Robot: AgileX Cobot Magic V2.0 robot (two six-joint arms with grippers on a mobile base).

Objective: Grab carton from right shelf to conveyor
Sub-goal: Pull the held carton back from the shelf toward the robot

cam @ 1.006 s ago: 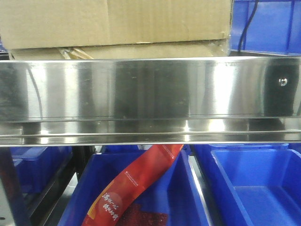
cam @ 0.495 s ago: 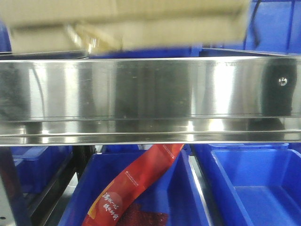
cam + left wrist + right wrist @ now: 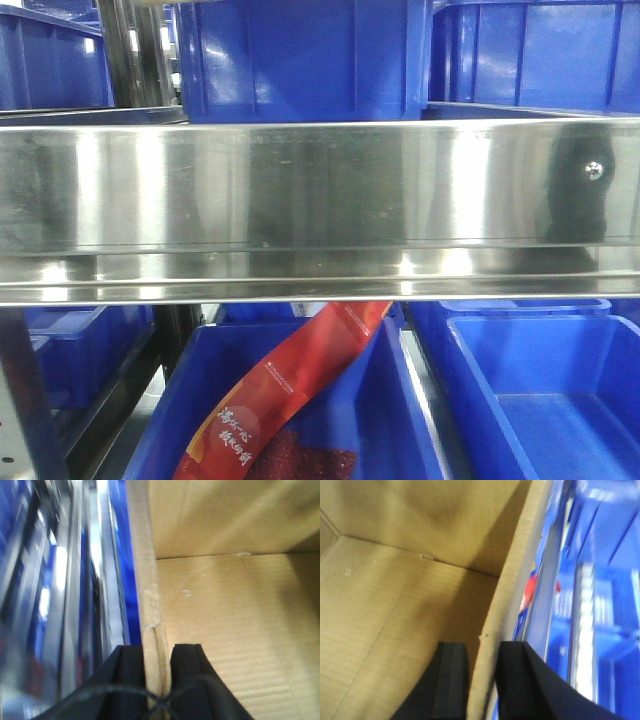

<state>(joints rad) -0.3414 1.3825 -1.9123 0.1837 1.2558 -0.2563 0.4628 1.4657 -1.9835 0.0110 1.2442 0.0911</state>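
Carton (image 3: 215,630), open-topped: lying lengthwise between both arms, left gripper (image 3: 159,652) pinching its left wall, right gripper (image 3: 482,649) pinching its right wall, neither nearer; not showing at right shelf (image 3: 320,190) in the front view.

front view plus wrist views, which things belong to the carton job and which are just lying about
Job: brown corrugated cardboard carton; left gripper and right gripper, each shut on its wall; shiny stainless-steel shelf rail.
Lying about: blue plastic bins; red printed packet.
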